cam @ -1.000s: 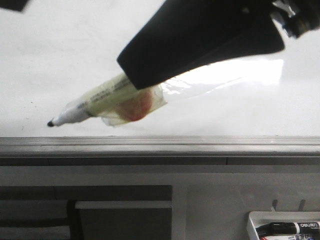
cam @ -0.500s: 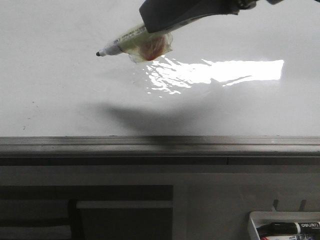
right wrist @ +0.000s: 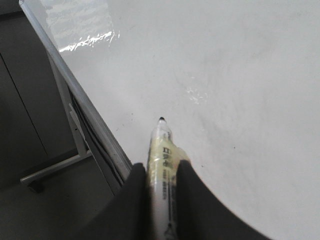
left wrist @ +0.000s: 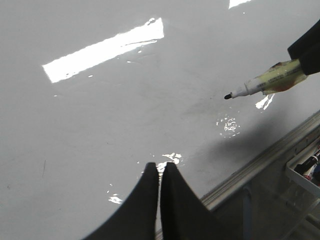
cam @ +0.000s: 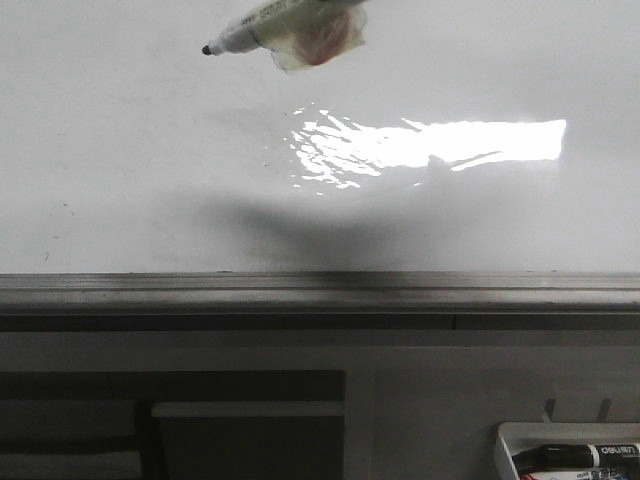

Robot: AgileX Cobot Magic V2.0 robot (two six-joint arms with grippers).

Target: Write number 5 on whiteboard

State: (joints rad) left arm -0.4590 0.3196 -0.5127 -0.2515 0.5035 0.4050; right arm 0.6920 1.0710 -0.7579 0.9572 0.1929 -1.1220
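A: Clamping the marker point(right wrist: 162, 165) between its two dark fingers point(right wrist: 134, 200), the right pincer point(right wrist: 161, 172) gripped the yellowish barrel, with the black tip point(right wrist: 161, 119) pointing ahead of the fingertips toward the whiteboard point(right wrist: 240, 75).

B: Did the tip touch the board?

A: That could not be told. In the front view the marker point(cam: 285, 25) sat at the upper edge, and its shadow point(cam: 290, 225) lay on the whiteboard point(cam: 120, 150) well apart from the tip.

B: And the left pincer?

A: The left pincer point(left wrist: 159, 172) was closed on nothing, its fingers point(left wrist: 142, 200) pressed together above the whiteboard point(left wrist: 100, 125). The marker point(left wrist: 265, 82) appeared well apart from it, toward the rim side.

B: Where was the number 5?

A: No drawn stroke was visible; the surface ahead of both pincers showed only the glare patch point(cam: 470, 140) and small grey specks point(cam: 64, 206).

B: Anything beyond the board?

A: The grey rim point(cam: 320, 285) ran along the near edge, and past it a white tray point(cam: 565, 450) held a further marker point(cam: 580, 457).
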